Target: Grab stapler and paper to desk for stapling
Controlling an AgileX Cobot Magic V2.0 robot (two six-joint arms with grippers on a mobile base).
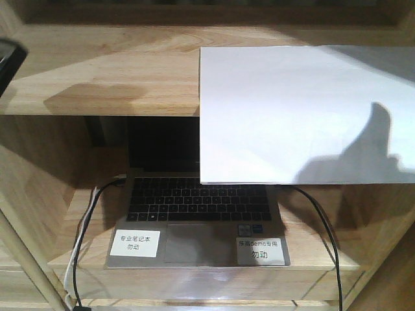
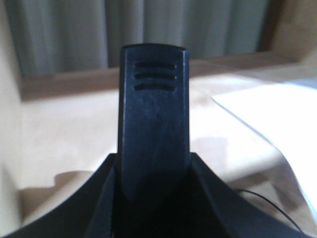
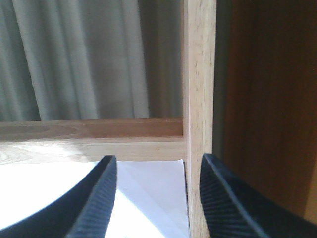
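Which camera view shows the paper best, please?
The front-facing view: nearly the whole paper shows, overhanging the desk edge. The left wrist view catches a blurred corner; the right wrist view, a part at the bottom.

You have an open laptop [image 1: 198, 217] on the lower shelf [image 1: 61, 259], a white label [image 1: 135, 243] at its near-left corner, another label [image 1: 260, 250] near-right. A black cable [image 1: 322, 223] trails down its right side. Grey curtains [image 3: 74, 59] hang far behind

Our left gripper [image 2: 153, 156] is clamped on the upright stapler [image 2: 153, 99], left of the paper [image 2: 277, 114]. Our right gripper [image 3: 158, 156] hangs above the paper's right edge, fingers spread.
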